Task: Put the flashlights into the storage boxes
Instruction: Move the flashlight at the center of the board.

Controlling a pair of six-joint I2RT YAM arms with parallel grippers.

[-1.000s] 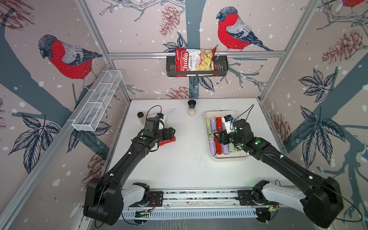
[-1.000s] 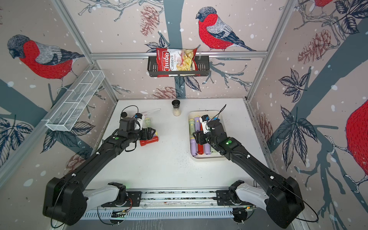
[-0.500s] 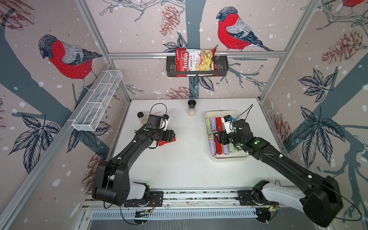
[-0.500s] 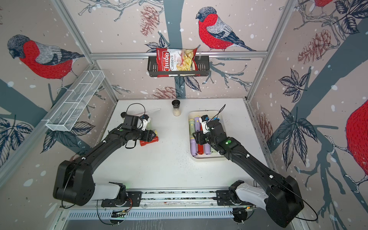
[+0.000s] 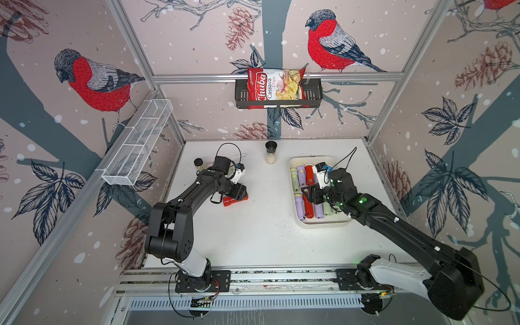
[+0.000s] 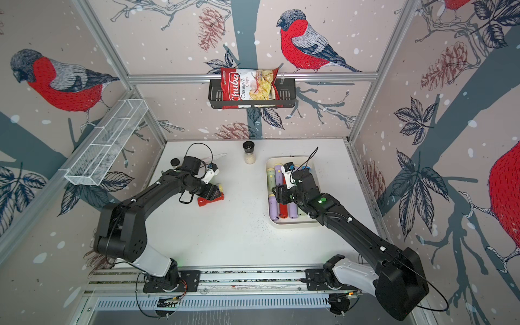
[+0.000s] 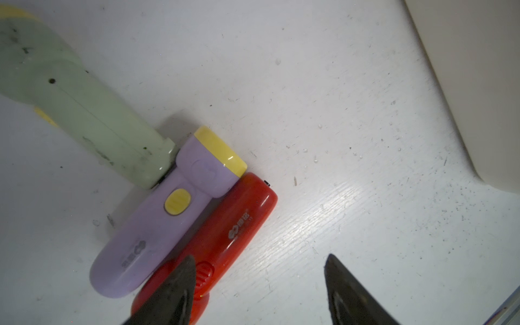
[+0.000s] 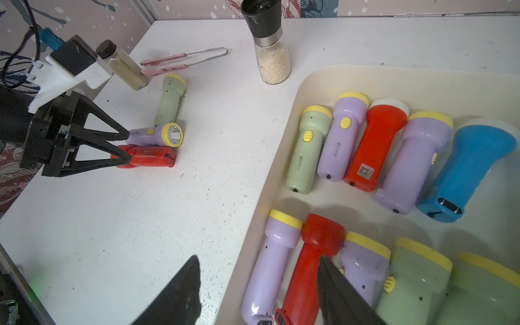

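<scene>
Left of centre in both top views: left pincer (image 8: pixel 128 148), black tapered jaws moderately parted, clamping nothing, tips at the head of the red flashlight (image 5: pixel 235 200). This glossy, stubby plastic flashlight lies touching the lilac flashlight (image 7: pixel 157 225), which is yellow-rimmed. The green flashlight (image 8: pixel 168 101) butts against the lilac one. All three lie loose on the matt white surface (image 5: pixel 253 239).

Upper centre: glass grinder jar (image 5: pixel 270 153), black cap.

Right of centre: cream plastic tray (image 5: pixel 320 222), rounded corners, two rows of flashlights inside. Right pincer (image 8: pixel 257 261) above it, jaws apart, empty.
</scene>
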